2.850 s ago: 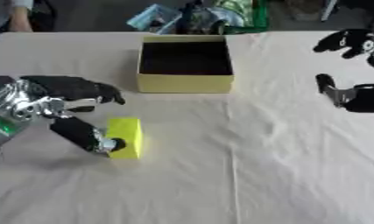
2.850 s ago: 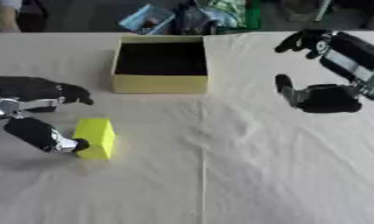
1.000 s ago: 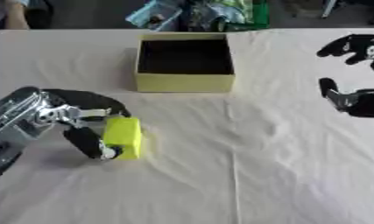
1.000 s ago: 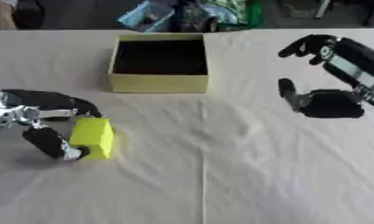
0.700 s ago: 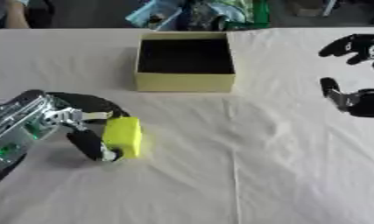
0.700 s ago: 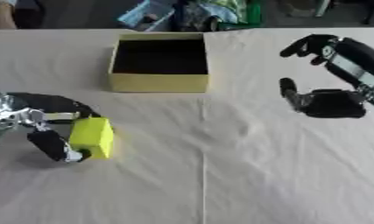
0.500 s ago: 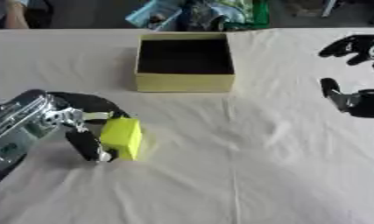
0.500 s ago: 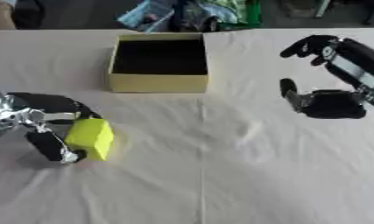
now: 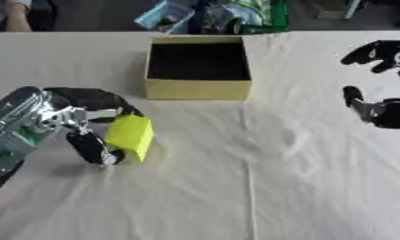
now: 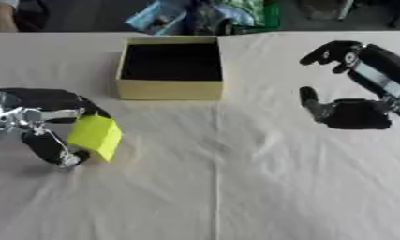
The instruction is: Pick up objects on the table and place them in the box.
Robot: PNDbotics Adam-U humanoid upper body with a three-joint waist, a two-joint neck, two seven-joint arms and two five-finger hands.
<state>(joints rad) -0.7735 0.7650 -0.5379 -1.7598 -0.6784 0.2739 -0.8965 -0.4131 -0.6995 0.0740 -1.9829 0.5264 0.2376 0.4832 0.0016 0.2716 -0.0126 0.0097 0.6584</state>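
The left hand point(image 9: 84, 119) pinches a bright yellow block point(image 9: 129, 136), tilted with its long axis running toward the open yellow cardboard box point(image 9: 198, 68), well short of it on cream-clothed tabletop point(image 9: 260, 187). Bare cloth lies between. The right hand point(image 10: 350, 89), right of the box, is half-curled, empty.

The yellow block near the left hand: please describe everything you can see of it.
The yellow block is a plain, bright yellow-green box shape with flat faces and no markings visible. It is tilted, one corner up, pinched between the fingers and thumb of the left hand. It sits low over the cream tablecloth, in front of and left of the open yellow box.
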